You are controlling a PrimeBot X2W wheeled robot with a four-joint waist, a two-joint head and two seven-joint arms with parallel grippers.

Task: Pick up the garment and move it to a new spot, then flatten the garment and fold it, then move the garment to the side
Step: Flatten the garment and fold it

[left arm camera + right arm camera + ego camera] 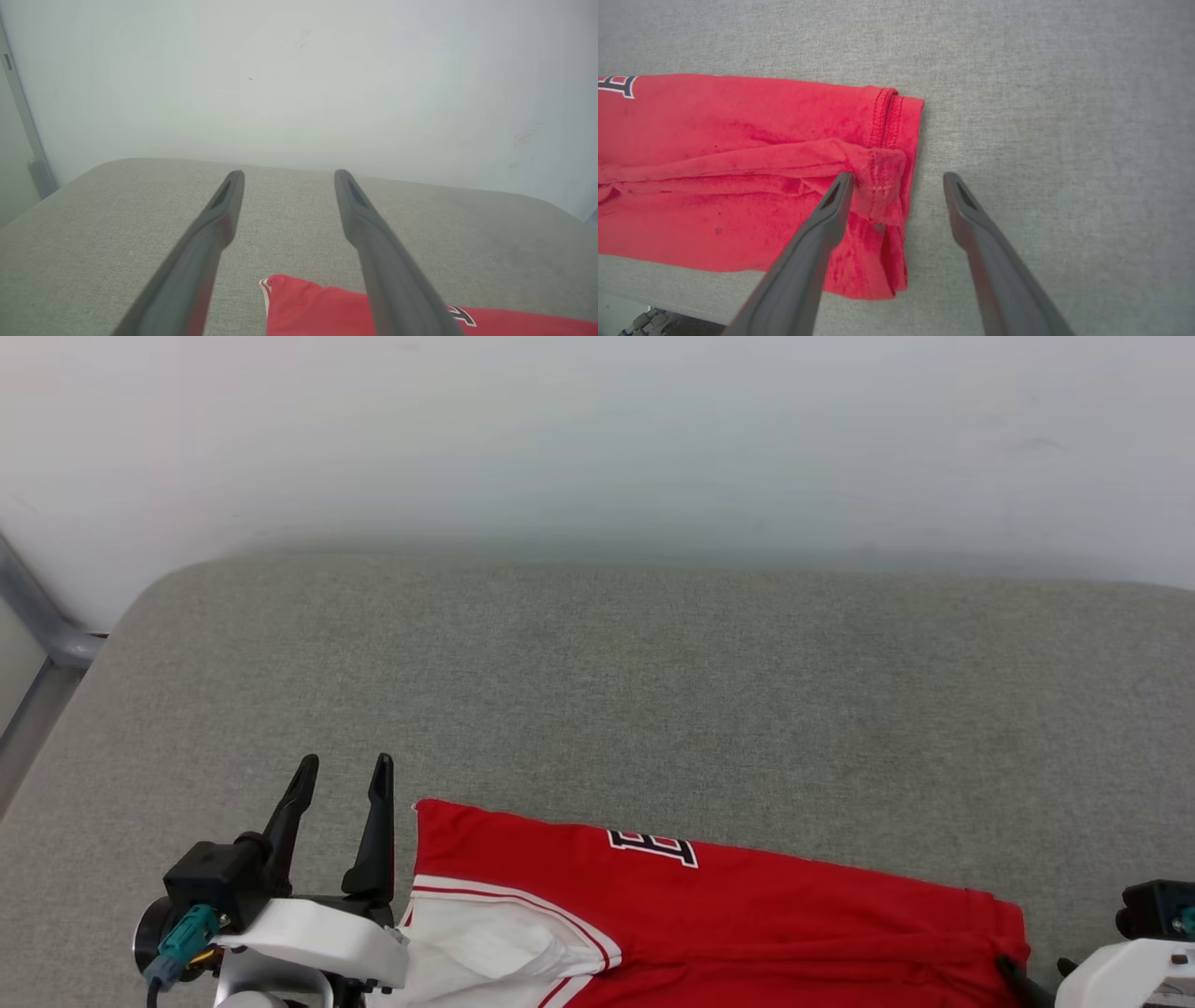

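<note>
The garment [747, 915] lies folded (lettering up) on the grey worktop [653, 691]; the left hand [344, 765] and right hand [899, 177] both stand spread, gripping nothing.

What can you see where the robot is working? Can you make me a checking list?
Surface: grey fabric cushion, flat.
Job's things: red garment lies in a long strip at the near edge.
Clutter: nothing seen.
Grippers: left tool open, empty, beside the garment's corner; right tool open, over the garment's hem end.
Cables: teal plug with a dark lead at the left wrist.
Surroundings: pale wall; grey metal rail at far left.
</note>
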